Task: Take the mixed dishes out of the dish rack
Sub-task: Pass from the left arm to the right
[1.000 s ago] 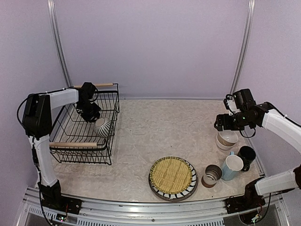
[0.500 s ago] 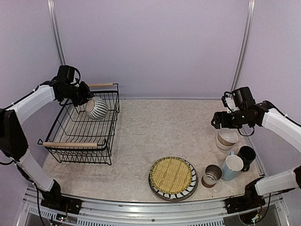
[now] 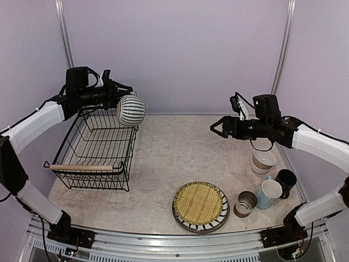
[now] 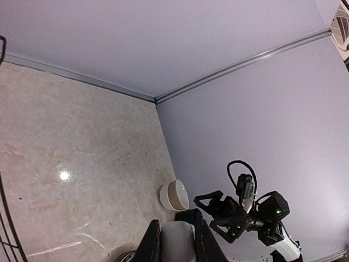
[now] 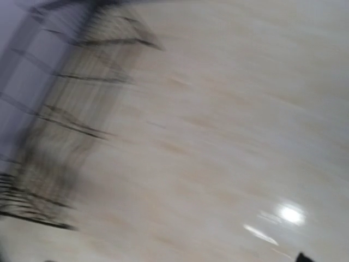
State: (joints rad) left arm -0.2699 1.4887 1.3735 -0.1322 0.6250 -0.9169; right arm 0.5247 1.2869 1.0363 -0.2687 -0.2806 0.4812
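Note:
My left gripper (image 3: 118, 102) is shut on the handle of the grey-striped pot (image 3: 131, 110) and holds it in the air, on its side, above the far right corner of the dish rack (image 3: 92, 158). In the left wrist view the pot's handle sits between my fingers (image 4: 150, 246). No other dishes show in the rack. My right gripper (image 3: 216, 127) is open and empty, above the table's middle right, pointing left. The right wrist view is motion-blurred, with the rack (image 5: 52, 136) showing at the left.
The yellow mat on the striped plate (image 3: 199, 205) lies front centre. The brown-white cup (image 3: 245, 203), light blue mug (image 3: 269, 194), black mug (image 3: 286, 180) and stacked bowls (image 3: 264, 161) stand at the right. The bowls also show in the left wrist view (image 4: 174, 195).
My left gripper has lifted the striped pot out of the rack, up and to the right. My right arm has swung left toward the table's middle.

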